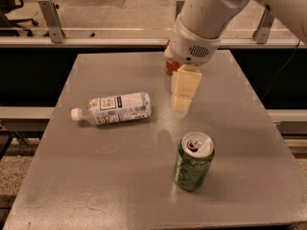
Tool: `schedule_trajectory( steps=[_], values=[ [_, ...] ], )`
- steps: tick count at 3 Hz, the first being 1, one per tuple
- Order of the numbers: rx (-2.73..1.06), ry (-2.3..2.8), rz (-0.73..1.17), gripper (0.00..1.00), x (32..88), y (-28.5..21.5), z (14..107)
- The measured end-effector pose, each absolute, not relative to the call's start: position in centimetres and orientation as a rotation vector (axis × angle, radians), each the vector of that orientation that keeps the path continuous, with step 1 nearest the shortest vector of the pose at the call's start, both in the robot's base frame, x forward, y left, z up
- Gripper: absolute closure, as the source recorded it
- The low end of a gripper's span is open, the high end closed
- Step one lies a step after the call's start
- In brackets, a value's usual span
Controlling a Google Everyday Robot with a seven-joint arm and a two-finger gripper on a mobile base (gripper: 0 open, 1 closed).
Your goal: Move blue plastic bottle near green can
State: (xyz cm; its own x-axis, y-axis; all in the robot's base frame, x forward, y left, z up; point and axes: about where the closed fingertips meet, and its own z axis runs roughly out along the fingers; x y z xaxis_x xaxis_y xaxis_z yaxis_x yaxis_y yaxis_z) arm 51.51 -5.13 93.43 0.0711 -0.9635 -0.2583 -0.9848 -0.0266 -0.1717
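Note:
The blue plastic bottle (115,108) lies on its side at the left middle of the grey table (96,176), white cap pointing left. The green can (193,161) stands upright near the front, right of centre, silver top with pull tab showing. My gripper (182,94) hangs from the white arm above the table's middle, its cream fingers pointing down. It is to the right of the bottle and behind the can, apart from both, with nothing in it.
A red cola can (171,63) stands at the back of the table, mostly hidden behind my arm. A metal rail and posts (53,20) run behind the table. The table's edges drop off on all sides.

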Motion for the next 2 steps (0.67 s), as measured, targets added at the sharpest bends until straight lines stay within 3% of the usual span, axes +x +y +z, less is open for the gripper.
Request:
schedule_trajectory(
  steps=[2],
  values=[
    [-2.171,1.883,0.105,0.00,53.2,-0.8,90.4]
  ],
)
